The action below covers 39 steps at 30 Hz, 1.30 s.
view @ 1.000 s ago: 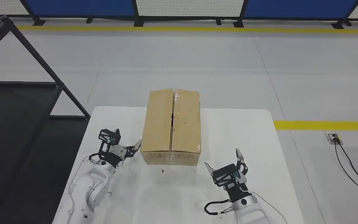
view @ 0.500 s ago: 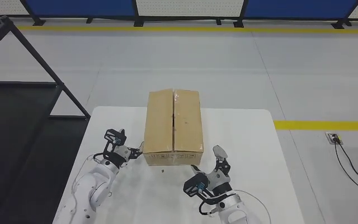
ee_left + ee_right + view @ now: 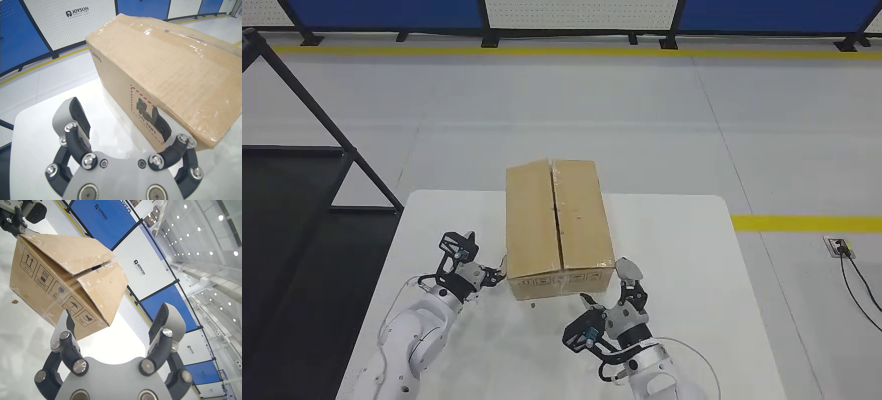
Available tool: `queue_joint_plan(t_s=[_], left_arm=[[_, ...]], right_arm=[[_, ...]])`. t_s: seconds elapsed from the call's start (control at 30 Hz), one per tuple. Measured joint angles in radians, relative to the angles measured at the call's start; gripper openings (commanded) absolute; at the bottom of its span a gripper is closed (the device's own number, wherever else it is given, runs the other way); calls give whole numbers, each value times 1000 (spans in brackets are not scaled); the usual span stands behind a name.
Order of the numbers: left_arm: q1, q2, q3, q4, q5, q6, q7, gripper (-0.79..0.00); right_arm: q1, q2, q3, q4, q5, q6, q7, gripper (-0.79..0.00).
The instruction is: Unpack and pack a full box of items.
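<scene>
**Count.** One cardboard box, two hands, one small brown scrap.

**Box.** The box stands on the white bench at the centre of the top view, turned slightly off square. Its two top flaps are folded down and meet along a centre seam under clear tape. In the right wrist view the box shows the flaps parted a little at the near end of the seam, with one flap edge sitting higher than the other.

**Left hand.** The left hand is at the lower-left corner of the box, fingers spread wide and holding nothing. In the left wrist view one pad overlaps the printed side of the box; contact cannot be confirmed.

**Right hand.** The right hand is at the lower-right corner of the box, fingers spread wide and holding nothing. In its own wrist view one finger lies across the near bottom corner of the box.

**Obstructions.** The scrap lies on the bench just below the near face of the box, between the two hands.

**Surroundings.**
- Blue and white partition panels run along the upper edge.
- A black frame stands at the left.
- A yellow floor line lies at the right.
- A floor socket lies just below that line.
</scene>
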State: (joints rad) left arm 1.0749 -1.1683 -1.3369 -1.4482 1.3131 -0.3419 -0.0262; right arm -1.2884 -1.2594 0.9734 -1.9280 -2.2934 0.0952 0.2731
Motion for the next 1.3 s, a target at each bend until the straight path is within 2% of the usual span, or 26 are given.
queue_joint_plan(t_s=[0.3, 0.6, 1.13, 1.3], left_arm=[[-1, -4, 25, -4, 15, -4, -4, 0], [-6, -7, 53, -12, 33, -20, -9, 0], [-21, -14, 114, -18, 60, -77, -16, 0], [-14, -14, 104, -28, 46, -78, 1, 0]], right_arm=[[88, -33, -66, 60, -144, 2, 118, 0], [126, -59, -85, 105, -185, -6, 173, 0], [33, -66, 1, 68, -216, 15, 165, 0], [7, -66, 33, 44, -206, 2, 147, 0]])
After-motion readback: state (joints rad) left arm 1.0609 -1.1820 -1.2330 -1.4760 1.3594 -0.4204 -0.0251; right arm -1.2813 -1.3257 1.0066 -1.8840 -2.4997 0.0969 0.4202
